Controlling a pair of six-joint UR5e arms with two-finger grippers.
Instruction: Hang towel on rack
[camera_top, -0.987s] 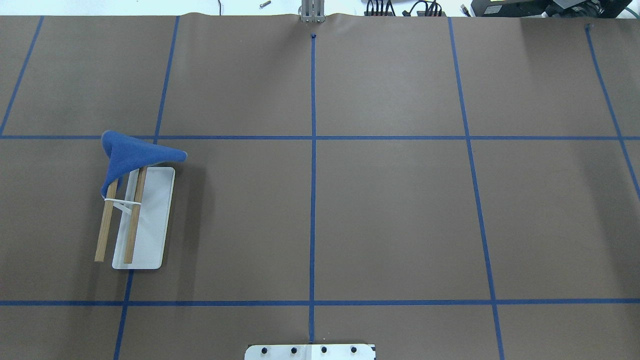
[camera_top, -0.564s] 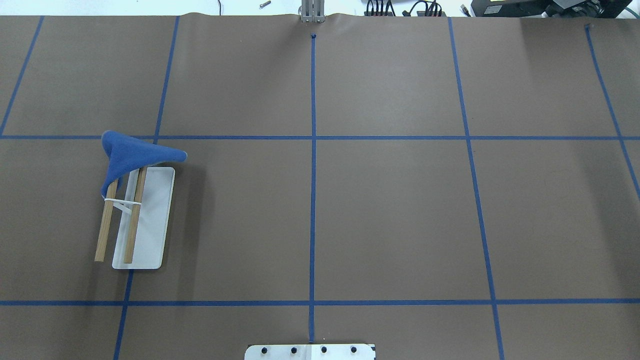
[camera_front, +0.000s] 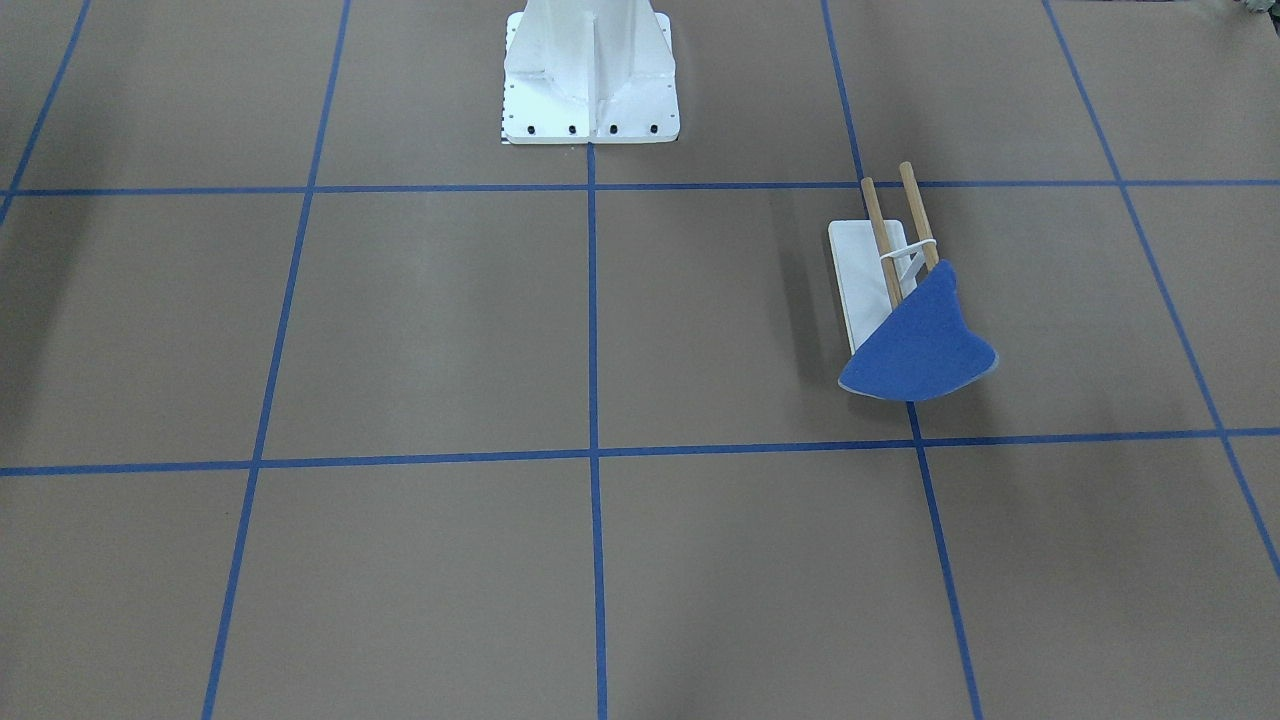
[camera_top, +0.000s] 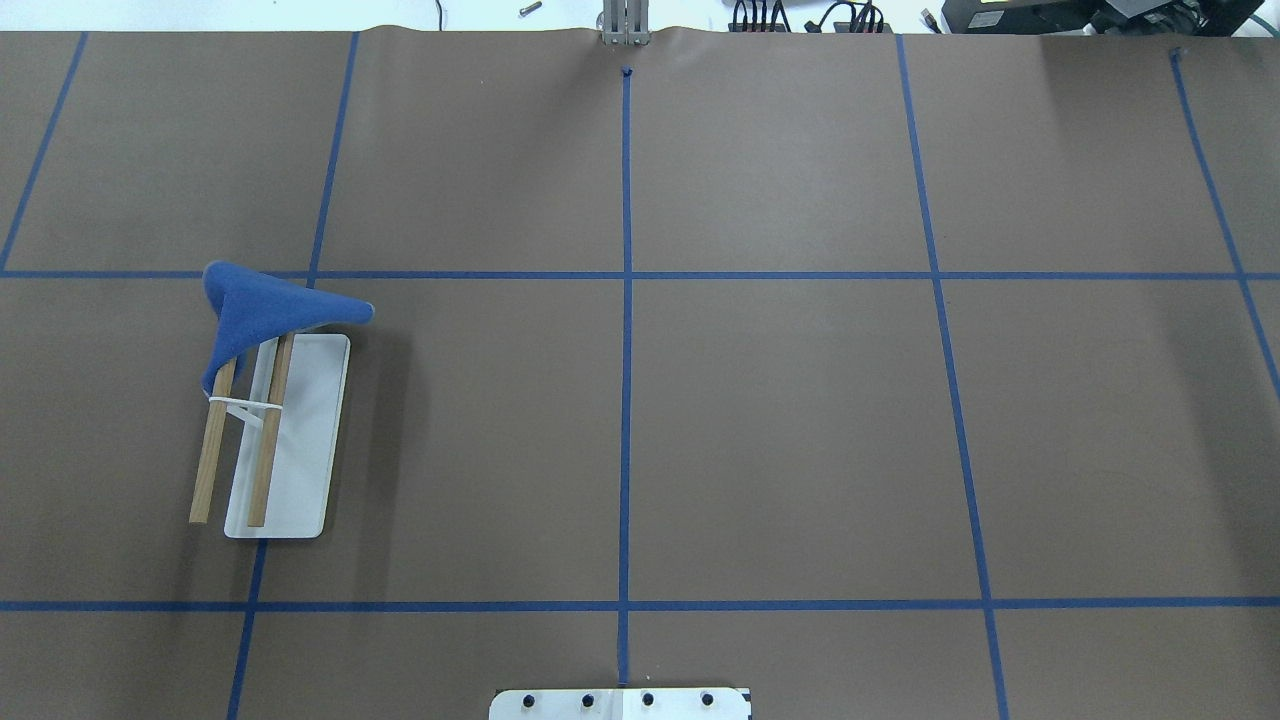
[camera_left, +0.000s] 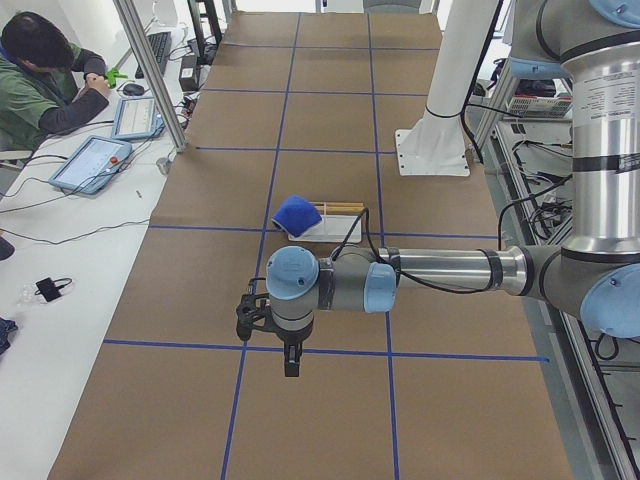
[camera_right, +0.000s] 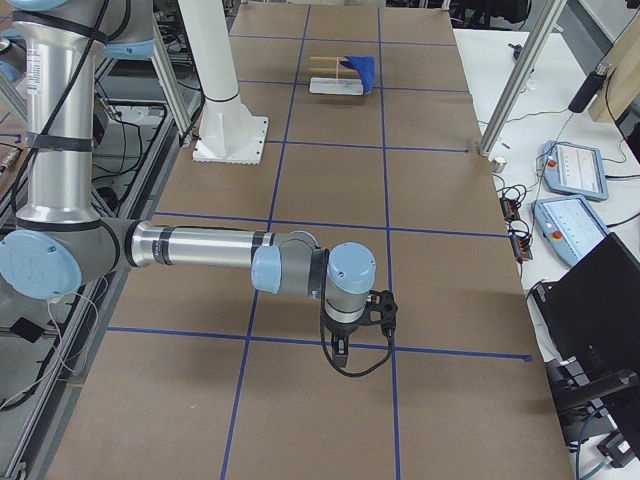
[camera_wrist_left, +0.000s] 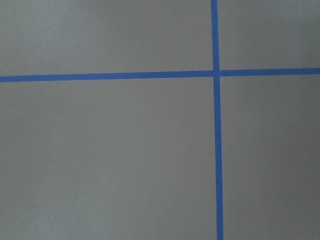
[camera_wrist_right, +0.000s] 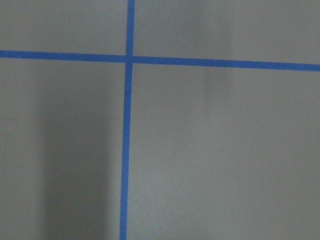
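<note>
Draping over the far end of the rack (camera_top: 300, 470) on the counter's (camera_top: 780, 400) left side, the towel (camera_top: 262, 310) covers both dowel tips. The left pincer (camera_left: 291, 366) and the right pincer (camera_right: 342, 350) hang well apart from it; clenched or released, I cannot tell.

The towel (camera_top: 262, 310) is bright blue. The rack (camera_top: 305, 450) has a white base and brown wooden bars. The table (camera_top: 780, 420) is brown, gridded with blue lines.
</note>
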